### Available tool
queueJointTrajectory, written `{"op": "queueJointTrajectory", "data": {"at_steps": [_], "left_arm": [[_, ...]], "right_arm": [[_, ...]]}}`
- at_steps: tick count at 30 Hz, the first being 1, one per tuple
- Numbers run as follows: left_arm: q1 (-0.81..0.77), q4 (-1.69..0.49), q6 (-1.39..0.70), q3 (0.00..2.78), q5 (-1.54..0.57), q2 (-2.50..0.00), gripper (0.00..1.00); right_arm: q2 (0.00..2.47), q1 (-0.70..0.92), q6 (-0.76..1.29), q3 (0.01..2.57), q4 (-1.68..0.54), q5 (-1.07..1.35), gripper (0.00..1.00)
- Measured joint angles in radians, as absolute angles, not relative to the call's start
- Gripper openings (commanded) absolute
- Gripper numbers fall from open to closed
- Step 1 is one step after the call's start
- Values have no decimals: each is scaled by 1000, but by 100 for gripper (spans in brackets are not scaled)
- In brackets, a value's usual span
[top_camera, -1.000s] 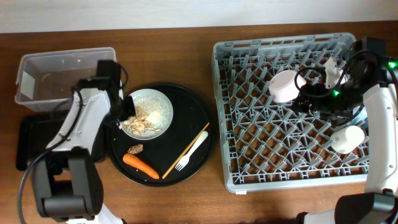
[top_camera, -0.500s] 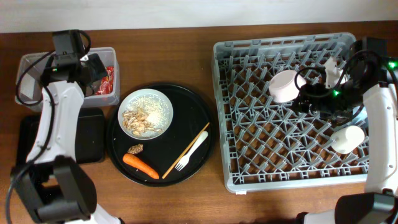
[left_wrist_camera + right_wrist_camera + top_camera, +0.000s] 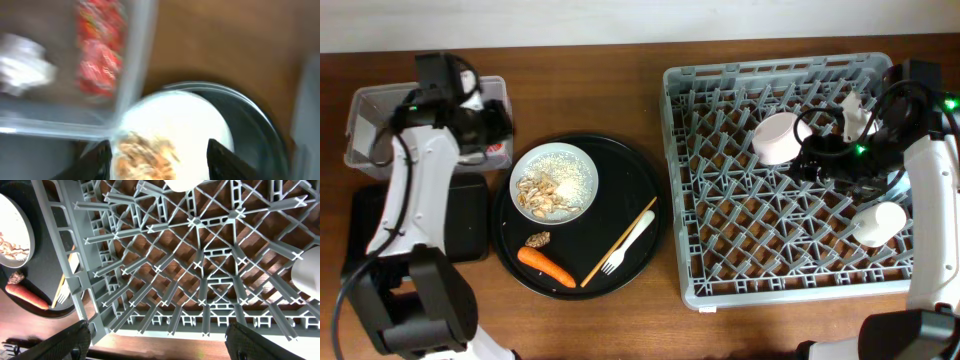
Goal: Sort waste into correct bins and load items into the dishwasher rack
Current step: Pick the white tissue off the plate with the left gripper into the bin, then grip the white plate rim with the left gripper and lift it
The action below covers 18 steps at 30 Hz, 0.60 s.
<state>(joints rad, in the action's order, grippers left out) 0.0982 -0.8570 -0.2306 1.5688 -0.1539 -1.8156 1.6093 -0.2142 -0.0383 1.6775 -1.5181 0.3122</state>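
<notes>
My left gripper [image 3: 488,130] [image 3: 162,161] hangs open and empty over the right end of the clear tub [image 3: 380,120]. The red wrapper [image 3: 100,55] and a white tissue [image 3: 25,65] lie loose inside the tub. Just below it, the white plate [image 3: 555,182] holds rice and food scraps. A carrot [image 3: 545,266], a brown lump [image 3: 538,240], the fork [image 3: 628,243] and the chopstick [image 3: 622,238] lie on the round black tray [image 3: 630,165]. My right gripper [image 3: 817,160] [image 3: 160,345] is open over the grey rack [image 3: 780,270], between the bowl [image 3: 777,137] and a small white cup [image 3: 880,222].
The shallow black tray bin [image 3: 370,215] lies in front of the clear tub, under my left arm. The rack's upright pegs stand all round the right gripper. Bare brown table runs between the round tray and the rack.
The left gripper went from the plate to the clear tub, then opened. The right arm has not moved.
</notes>
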Motion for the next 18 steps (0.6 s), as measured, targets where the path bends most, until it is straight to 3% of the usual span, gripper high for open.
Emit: {"op": "queueJointTrajectory", "data": {"at_steps": [4,9,18], "left_arm": [[-68,-971,-231,1567,-175,-1814,60],[-234,-951,-231,1466,-139,-1812,58],[-308,-811,-231,1419,-116,-1944,57]], "right_arm": [[1609,-214,-38,1678,-1518,312,89],[1609,-214,-38,1678,-1519,312,89],[1609,-214,-38,1678,-1520,312,89]]}}
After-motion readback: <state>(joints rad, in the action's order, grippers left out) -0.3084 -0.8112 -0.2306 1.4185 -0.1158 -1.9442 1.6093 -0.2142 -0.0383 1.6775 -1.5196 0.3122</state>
